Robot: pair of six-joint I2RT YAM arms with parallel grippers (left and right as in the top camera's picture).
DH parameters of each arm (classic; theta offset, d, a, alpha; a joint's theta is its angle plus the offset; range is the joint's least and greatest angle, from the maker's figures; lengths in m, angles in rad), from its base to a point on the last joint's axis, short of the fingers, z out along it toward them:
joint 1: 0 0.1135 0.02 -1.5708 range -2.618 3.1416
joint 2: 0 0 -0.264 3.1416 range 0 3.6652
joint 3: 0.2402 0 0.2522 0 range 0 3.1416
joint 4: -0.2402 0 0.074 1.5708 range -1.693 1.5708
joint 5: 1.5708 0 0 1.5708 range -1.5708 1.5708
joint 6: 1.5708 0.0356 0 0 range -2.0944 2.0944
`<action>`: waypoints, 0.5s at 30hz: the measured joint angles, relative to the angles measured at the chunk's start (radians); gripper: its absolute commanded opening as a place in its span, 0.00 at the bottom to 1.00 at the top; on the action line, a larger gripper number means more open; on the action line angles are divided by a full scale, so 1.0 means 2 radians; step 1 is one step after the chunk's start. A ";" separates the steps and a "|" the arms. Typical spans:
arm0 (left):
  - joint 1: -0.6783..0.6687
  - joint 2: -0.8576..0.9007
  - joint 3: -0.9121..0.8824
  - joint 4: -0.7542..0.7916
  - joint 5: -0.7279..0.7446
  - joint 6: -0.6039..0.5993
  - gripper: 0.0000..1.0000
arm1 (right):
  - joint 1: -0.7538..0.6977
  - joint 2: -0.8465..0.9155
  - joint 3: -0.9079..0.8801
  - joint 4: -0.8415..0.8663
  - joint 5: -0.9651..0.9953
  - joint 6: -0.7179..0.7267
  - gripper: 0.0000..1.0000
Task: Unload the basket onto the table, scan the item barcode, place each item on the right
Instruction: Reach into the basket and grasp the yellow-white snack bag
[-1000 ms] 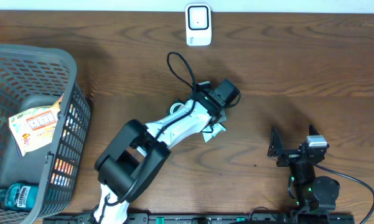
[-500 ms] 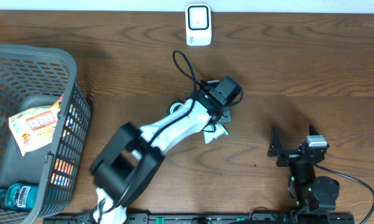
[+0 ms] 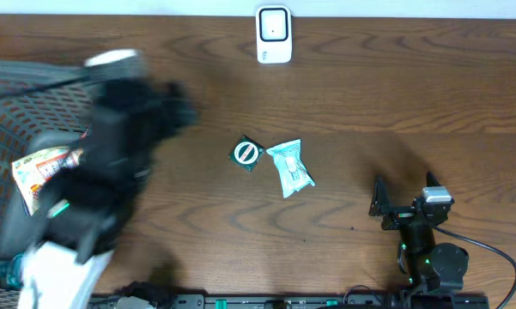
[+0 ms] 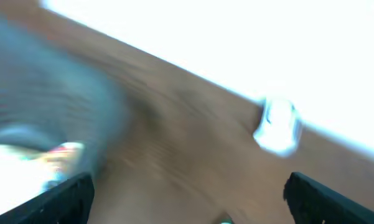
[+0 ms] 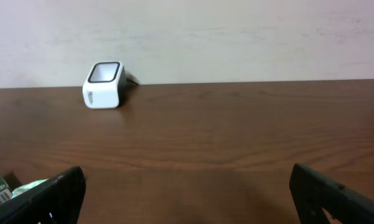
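Two small items lie mid-table: a dark green square packet [image 3: 246, 154] with a round white mark, and a pale teal wrapped packet [image 3: 290, 167] just right of it. Nothing touches them. The white barcode scanner [image 3: 274, 34] stands at the far edge, also seen in the right wrist view as scanner [image 5: 104, 84] and blurred in the left wrist view as scanner [image 4: 277, 124]. My left gripper [image 4: 187, 205] is open and empty, and the left arm [image 3: 112, 163] is a blur over the basket. My right gripper [image 5: 190, 199] is open and empty at the near right [image 3: 403, 196].
A grey mesh basket [image 3: 0, 103] fills the left side. It holds an orange snack packet [image 3: 43, 167] and a blue-green bottle [image 3: 4, 270], partly behind the blurred arm. Cables run along the near edge.
The left gripper opened and left the teal packet lying beside the green one. The left arm then swung fast to the left, over the basket. The right arm stayed still.
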 measured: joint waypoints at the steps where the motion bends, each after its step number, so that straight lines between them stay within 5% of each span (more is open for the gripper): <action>1: 0.031 -0.014 0.000 -0.007 -0.003 -0.010 0.98 | 0.000 0.000 0.000 0.000 0.000 0.000 0.99; 8: 0.274 -0.041 -0.004 -0.095 -0.013 -0.183 0.98 | 0.000 0.000 0.000 0.000 0.000 0.000 0.99; 15: 0.371 0.064 -0.023 -0.089 0.023 -0.301 0.98 | 0.000 0.000 0.000 0.000 0.000 0.000 0.99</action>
